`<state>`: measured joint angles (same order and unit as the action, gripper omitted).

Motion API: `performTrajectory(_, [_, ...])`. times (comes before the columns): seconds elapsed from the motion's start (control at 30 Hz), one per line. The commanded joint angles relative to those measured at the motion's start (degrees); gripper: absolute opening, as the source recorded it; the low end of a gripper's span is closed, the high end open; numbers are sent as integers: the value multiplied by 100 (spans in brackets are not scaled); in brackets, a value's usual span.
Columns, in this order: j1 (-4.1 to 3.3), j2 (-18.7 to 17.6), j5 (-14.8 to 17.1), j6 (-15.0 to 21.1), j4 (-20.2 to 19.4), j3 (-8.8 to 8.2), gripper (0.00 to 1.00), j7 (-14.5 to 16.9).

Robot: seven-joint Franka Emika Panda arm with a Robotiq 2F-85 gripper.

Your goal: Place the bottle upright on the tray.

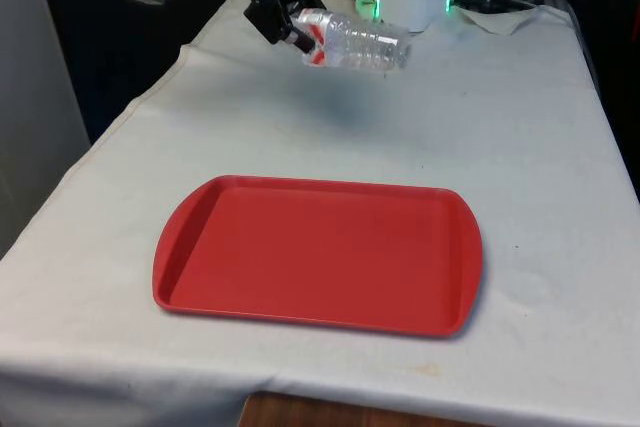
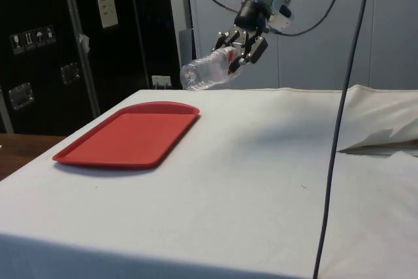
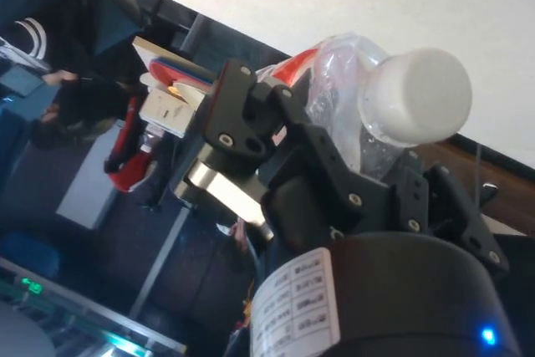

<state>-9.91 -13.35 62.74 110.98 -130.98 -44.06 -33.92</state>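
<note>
bottle (image 1: 355,44) was up in the air, lying near horizontal, well above the cloth and well back from the red tray (image 1: 318,252). gripper (image 1: 297,29) had its fingers pinched on the neck end, by the white cap (image 3: 415,94). we judged the risks: thin plastic w/ a grip so near the cap could pivot or slip during the swing upright; released tilted, it'd topple on the tray.
</note>
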Motion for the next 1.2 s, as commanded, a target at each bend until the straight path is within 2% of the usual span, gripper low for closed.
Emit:
performTrajectory(0.0, [-29,46,-86,17,6,-17,33,-80])
performTrajectory(0.07, [-29,63,-138,-6,46,-17,33,-115])
performTrajectory(0.1, [0,17,-46,-23,34,0,33,-34])
performTrajectory(0.17, [-34,97,-218,-29,97,-17,33,-166])
performTrajectory(0.43, [-40,172,-435,-97,241,-6,33,-286])
performTrajectory(0.47, [-17,138,-361,-103,223,0,33,-206])
performTrajectory(0.5, [-40,183,-476,-120,275,-6,33,-304])
performTrajectory(0.73, [-52,189,-619,-212,441,-6,33,-367])
performTrajectory(0.8, [-29,149,-573,-223,458,6,33,-304])
performTrajectory(0.83, [-52,189,-659,-235,487,-6,33,-384])
performTrajectory(1.07, [-69,183,-768,-304,636,0,33,-413])
performTrajectory(1.1, [-46,149,-705,-309,630,6,33,-344])
performTrajectory(1.17, [-74,183,-791,-315,665,0,33,-418])
